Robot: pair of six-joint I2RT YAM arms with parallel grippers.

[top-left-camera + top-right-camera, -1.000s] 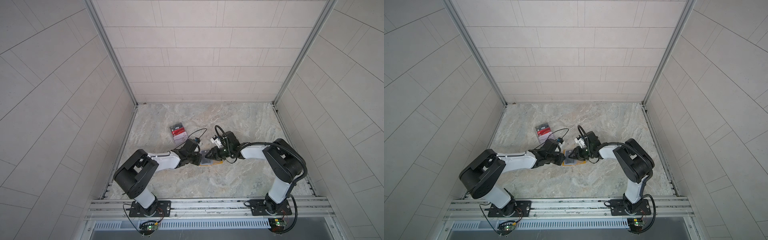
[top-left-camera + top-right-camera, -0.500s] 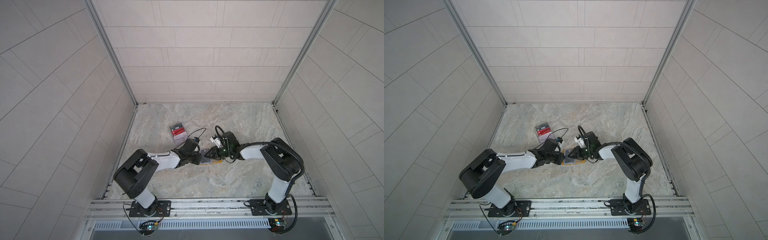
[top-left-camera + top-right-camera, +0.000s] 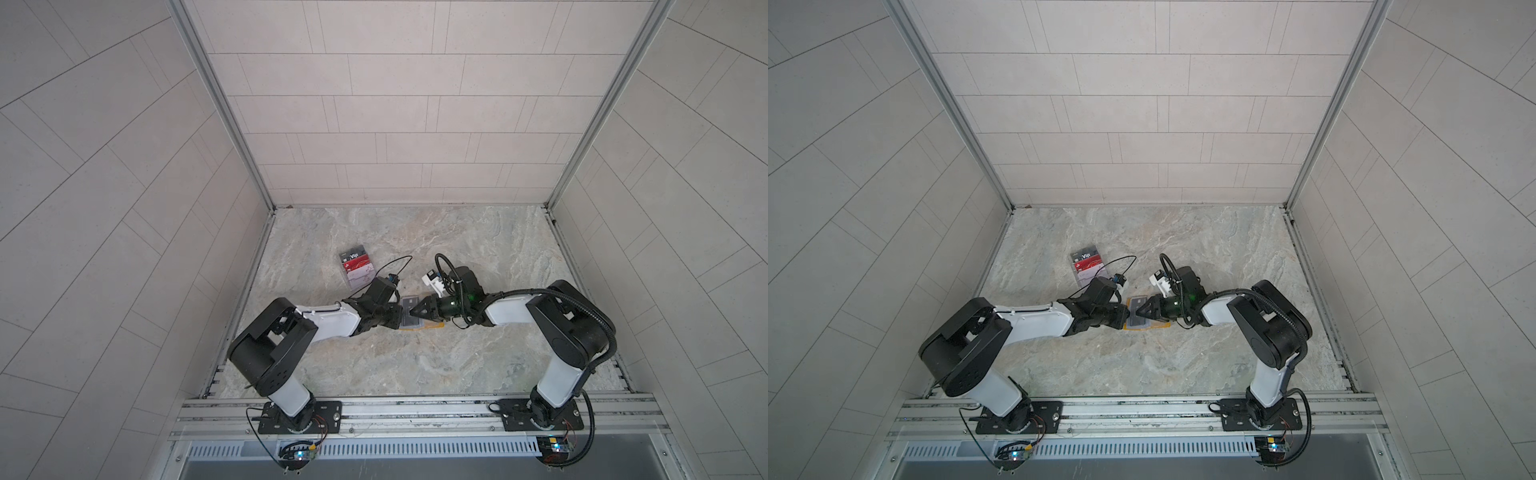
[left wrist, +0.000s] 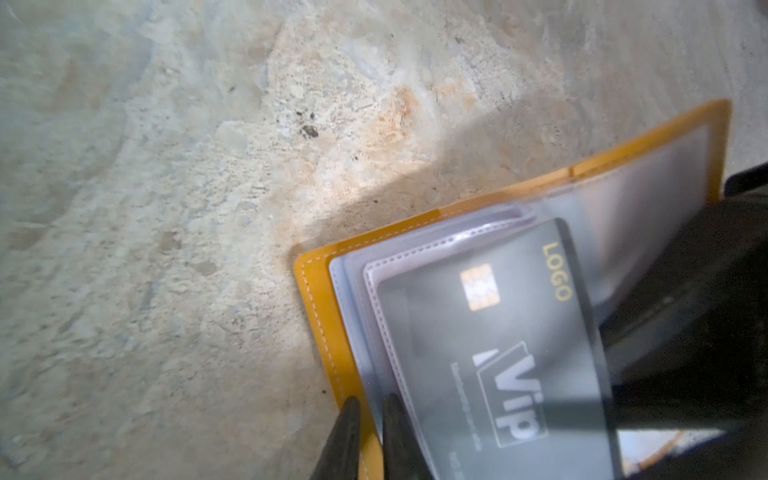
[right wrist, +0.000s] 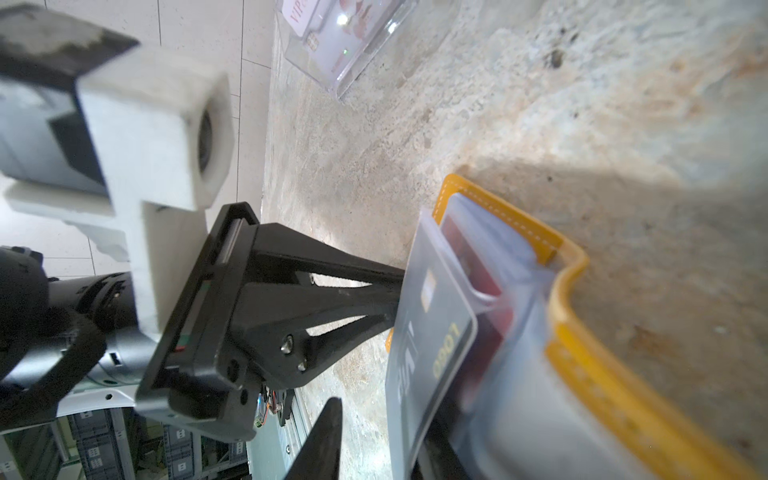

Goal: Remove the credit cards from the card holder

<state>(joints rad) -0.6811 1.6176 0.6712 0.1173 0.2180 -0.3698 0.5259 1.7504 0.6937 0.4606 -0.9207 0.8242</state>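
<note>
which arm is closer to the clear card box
Left. Its wrist runs just beside the clear card box, with the left hand pinching the card holder at its edge. The right hand meets the card holder from the opposite side, farther from the box.

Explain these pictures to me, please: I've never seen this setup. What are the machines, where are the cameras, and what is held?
The left arm and right arm are robots standing at a marble table's edge. Two pictures look down from overhead; two come from wrist cameras. On the table lie an open yellow wallet and a clear box of cards. The left hand pinches the wallet's cover. The right hand straddles a sleeve holding a grey card, gap showing; a red card sits behind.
</note>
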